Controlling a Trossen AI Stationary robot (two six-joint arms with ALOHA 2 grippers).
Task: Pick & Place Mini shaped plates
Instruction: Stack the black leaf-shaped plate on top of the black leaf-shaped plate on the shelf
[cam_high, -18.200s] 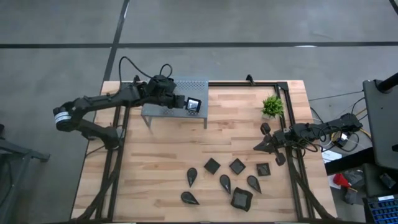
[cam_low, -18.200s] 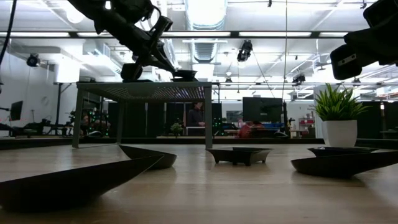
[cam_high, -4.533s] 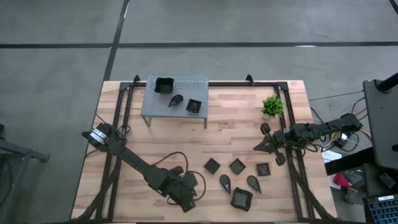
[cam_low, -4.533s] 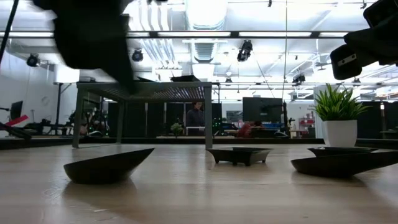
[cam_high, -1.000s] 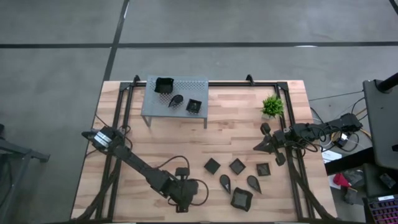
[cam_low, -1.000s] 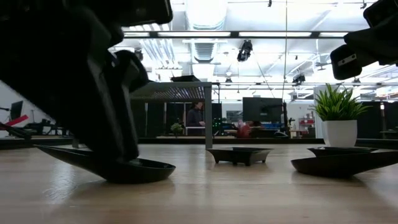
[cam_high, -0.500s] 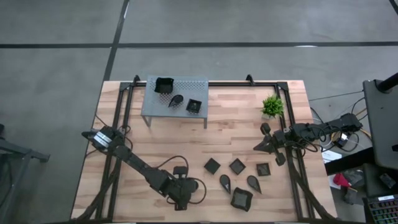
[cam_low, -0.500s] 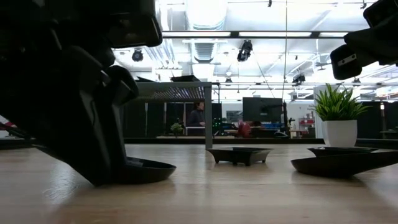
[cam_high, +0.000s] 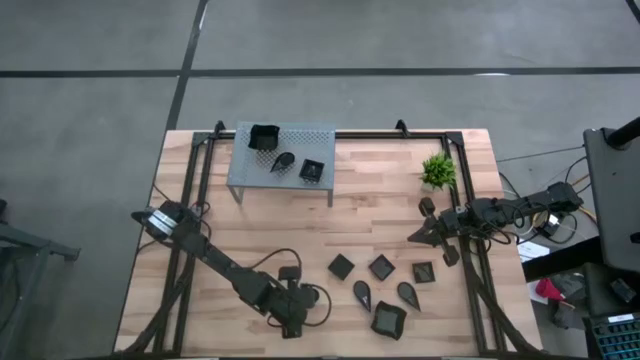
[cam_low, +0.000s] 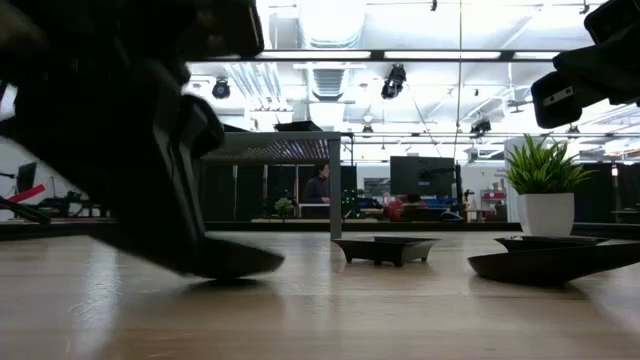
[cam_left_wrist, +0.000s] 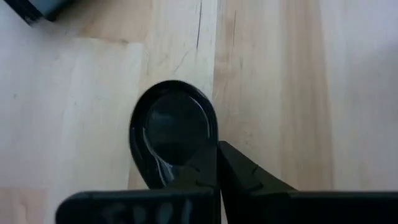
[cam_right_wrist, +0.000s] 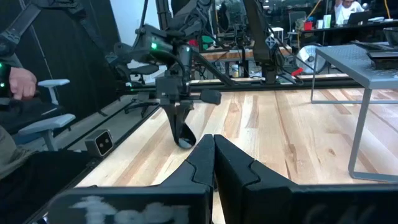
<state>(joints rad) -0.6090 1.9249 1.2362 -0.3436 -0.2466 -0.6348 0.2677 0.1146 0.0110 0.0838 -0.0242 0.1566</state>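
My left gripper (cam_high: 298, 310) stands over the table's near edge, fingers pointing down, shut on a black teardrop plate (cam_left_wrist: 174, 132). In the high view the gripper hides this plate. The low view shows its end (cam_low: 245, 262) just above the wood. Several more black plates lie flat on the table, among them a square one (cam_high: 341, 266), a teardrop (cam_high: 361, 293) and a larger wavy one (cam_high: 388, 319). Three plates (cam_high: 283, 160) sit on the grey stand (cam_high: 290, 135). My right gripper (cam_high: 416, 238) waits shut at the table's right edge. My left gripper pinches the teardrop plate's rim (cam_left_wrist: 211, 148) between its two fingers, one finger (cam_left_wrist: 198, 167) over the inside of the dish and the other outside it. The fingers come from above, pointing down. The plate is tilted under the fingertips, its round end at or just above the table.
A small green plant (cam_high: 437, 170) stands at the right, near the far edge and close to my right arm. The grey perforated stand occupies the far left. Bare wood (cam_high: 300, 225) lies between the stand and the plates. A person's hand (cam_right_wrist: 15, 81) shows beyond the table.
My left gripper has sunk lower over the teardrop plate at the near edge, covering more of it in the low view. The plate's visible end, which lay on the wood half a second ago, now stands slightly higher and is blurred.
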